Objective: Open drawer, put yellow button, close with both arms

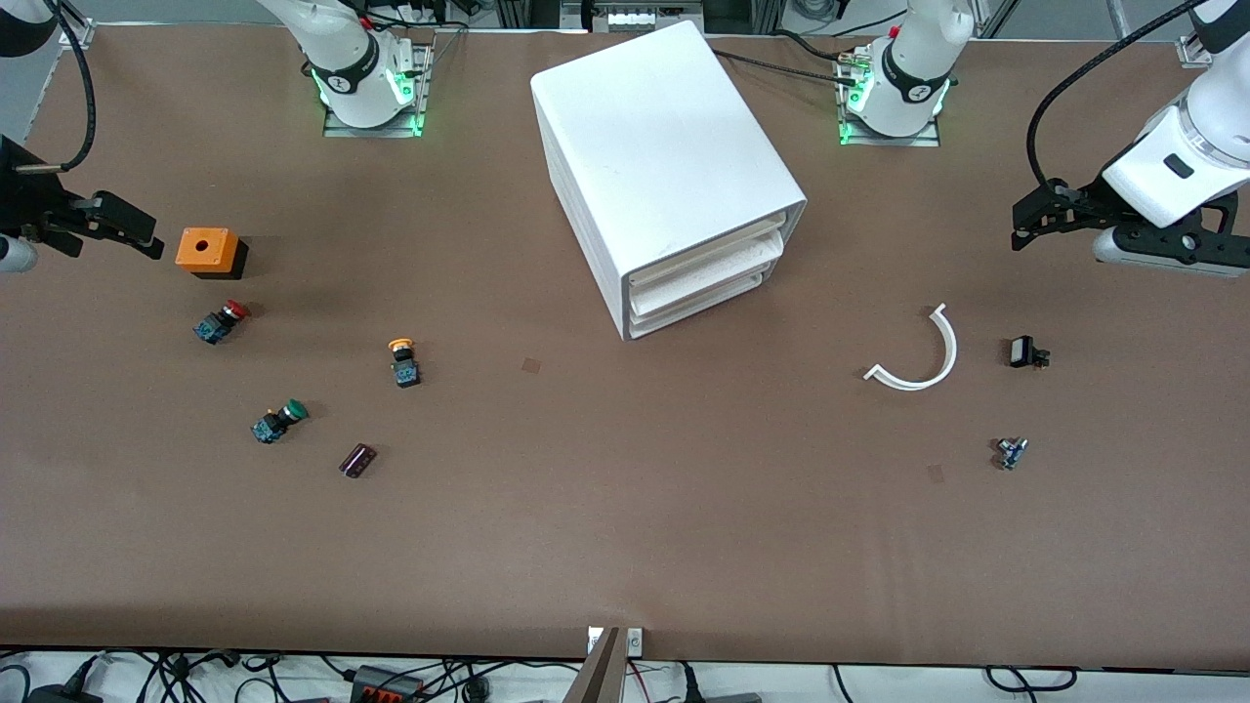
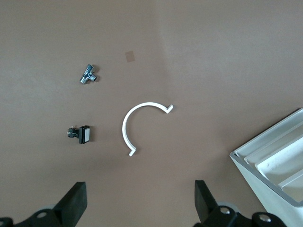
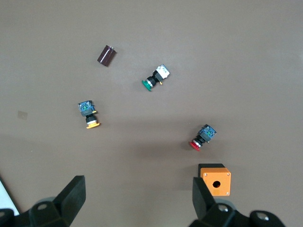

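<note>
The white cabinet [image 1: 664,166] stands mid-table, its front turned toward the left arm's end. Its uppermost drawer [image 1: 718,252] is shut, as is the one below. The cabinet's front corner shows in the left wrist view [image 2: 279,163]. The yellow button [image 1: 403,360] lies on the table toward the right arm's end, also in the right wrist view [image 3: 88,115]. My right gripper [image 1: 145,237] hangs open and empty beside an orange box [image 1: 207,251]; its fingers stand wide apart [image 3: 139,201]. My left gripper [image 1: 1020,227] hangs open and empty [image 2: 140,203] over the left arm's end.
A red-capped switch [image 1: 222,320], a green-capped switch [image 1: 279,421] and a dark cylinder [image 1: 357,460] lie near the yellow button. A white curved strip [image 1: 923,356], a small black part [image 1: 1025,352] and a small metal part [image 1: 1011,453] lie toward the left arm's end.
</note>
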Motion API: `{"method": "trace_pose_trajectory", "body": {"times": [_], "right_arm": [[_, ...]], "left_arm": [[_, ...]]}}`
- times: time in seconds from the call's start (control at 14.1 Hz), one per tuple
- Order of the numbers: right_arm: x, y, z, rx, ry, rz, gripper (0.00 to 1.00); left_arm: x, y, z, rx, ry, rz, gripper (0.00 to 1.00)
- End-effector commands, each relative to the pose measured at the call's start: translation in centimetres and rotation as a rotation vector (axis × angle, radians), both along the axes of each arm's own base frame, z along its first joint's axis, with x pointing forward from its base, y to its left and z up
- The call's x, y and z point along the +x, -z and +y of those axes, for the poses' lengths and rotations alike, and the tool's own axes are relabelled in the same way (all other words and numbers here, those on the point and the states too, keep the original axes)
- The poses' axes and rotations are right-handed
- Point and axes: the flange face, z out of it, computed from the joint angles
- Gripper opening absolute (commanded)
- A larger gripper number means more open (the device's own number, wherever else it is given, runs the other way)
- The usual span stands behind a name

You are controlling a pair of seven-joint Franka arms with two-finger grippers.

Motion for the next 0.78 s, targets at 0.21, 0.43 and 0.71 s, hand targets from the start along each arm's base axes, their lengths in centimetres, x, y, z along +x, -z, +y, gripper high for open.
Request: {"method": "trace_pose_trajectory", "body": {"times": [0.21, 0.43, 0.71], "right_arm": [[-0.1, 0.1, 0.1, -0.007, -0.004, -0.012, 1.0], [0.4, 0.8, 0.3, -0.004, -0.005, -0.004, 1.0], [2.0, 3.4, 3.2, -0.001, -0.053, 0.018, 1.0]], "left_arm": [[0.1, -0.7, 0.1, -0.01, 0.007, 0.005, 1.0], [0.1, -0.7, 0.1, -0.01, 0.005, 0.005, 1.0], [-0.2, -0.3, 0.1, -0.01, 0.009, 0.04, 1.0]]}}
